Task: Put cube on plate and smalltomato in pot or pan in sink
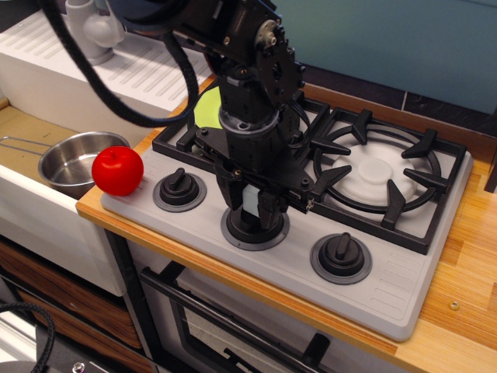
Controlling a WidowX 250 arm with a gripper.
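The pale grey-blue cube (250, 203) sits on the middle stove knob and shows only as a narrow strip between my fingers. My gripper (251, 214) is lowered over that knob, its jaws closed against the cube's sides. The lime-green plate (205, 109) lies on the left burner behind the arm, mostly hidden. The red smalltomato (117, 170) rests on the stove's front left corner. The steel pot (71, 162) stands in the sink (22, 130), right beside the tomato.
The black stove grates (388, 175) cover the right burner. Knobs stand left (179, 189) and right (340, 256) of the gripper. The tap (93, 27) and ribbed drainboard (132, 71) lie at the back left. The wooden counter (466, 256) runs along the right.
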